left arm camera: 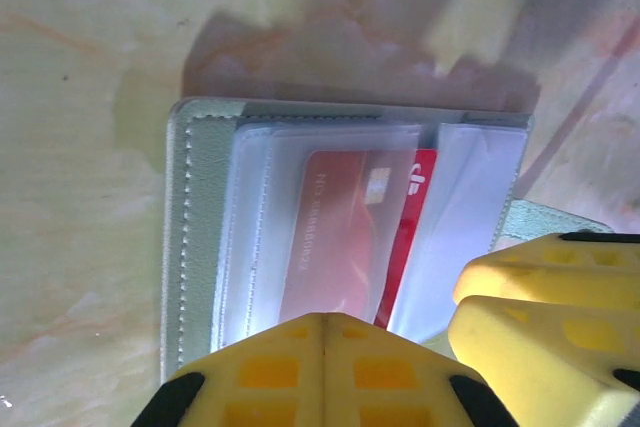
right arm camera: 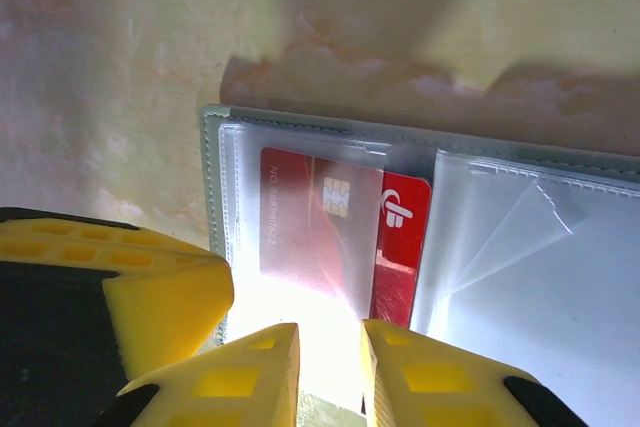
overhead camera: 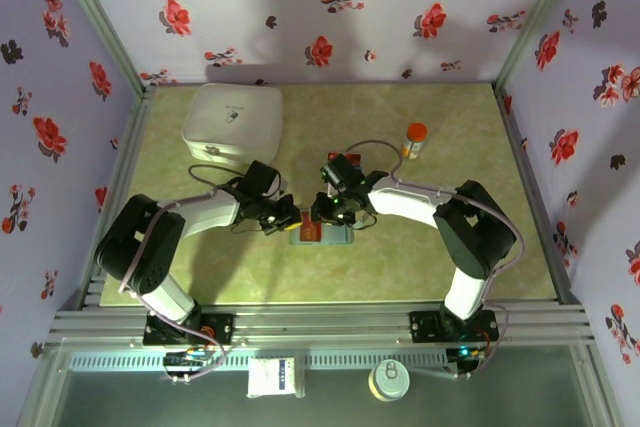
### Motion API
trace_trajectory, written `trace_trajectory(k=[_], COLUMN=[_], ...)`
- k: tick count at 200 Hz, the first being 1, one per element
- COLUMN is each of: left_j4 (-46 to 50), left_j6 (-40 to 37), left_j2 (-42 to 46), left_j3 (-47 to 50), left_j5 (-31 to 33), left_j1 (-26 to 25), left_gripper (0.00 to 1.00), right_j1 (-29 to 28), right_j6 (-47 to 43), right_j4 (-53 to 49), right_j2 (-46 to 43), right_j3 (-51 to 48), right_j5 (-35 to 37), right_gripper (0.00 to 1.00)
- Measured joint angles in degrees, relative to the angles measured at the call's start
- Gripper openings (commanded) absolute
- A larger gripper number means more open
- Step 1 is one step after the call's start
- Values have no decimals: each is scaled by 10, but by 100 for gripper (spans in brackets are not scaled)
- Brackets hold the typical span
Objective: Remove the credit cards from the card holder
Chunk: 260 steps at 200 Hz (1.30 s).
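The card holder (right arm camera: 212, 197) lies open and flat on the table (overhead camera: 480, 247), near its middle between the two arms. A red credit card (right arm camera: 400, 237) sits in the clear sleeve (right arm camera: 240, 207) of its left panel, one long edge poking out toward the fold. The left gripper (left arm camera: 323, 337) has its fingers pressed together over the card holder's edge, a pose suited to pinning it down. The right gripper (right arm camera: 330, 347) holds its fingers a narrow gap apart just short of the card; glare hides whether they touch the sleeve.

A clean pull likely means pinching only the exposed strip and drawing it out along the pocket, because the soft sleeve may lift with it. The two grippers sit just beside each other, so crowding is the main obstacle. A white box (overhead camera: 232, 122) at the far left and an orange-capped bottle (overhead camera: 414, 140) at the far right stand well apart.
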State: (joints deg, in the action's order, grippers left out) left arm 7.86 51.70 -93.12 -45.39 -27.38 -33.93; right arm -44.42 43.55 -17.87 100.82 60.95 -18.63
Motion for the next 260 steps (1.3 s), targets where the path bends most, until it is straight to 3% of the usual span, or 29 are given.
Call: trace_trajectory(k=[260], left_j4=[18], left_j6=[-14], left_j2=[-21], left_j3=[-3], left_j5=[15], left_j1=[-1], left_gripper=[0], right_j1=[3], right_j6=[14], right_j4=[55], right_j2=[22], right_j3=[-36], right_j5=[-22], right_gripper=[27])
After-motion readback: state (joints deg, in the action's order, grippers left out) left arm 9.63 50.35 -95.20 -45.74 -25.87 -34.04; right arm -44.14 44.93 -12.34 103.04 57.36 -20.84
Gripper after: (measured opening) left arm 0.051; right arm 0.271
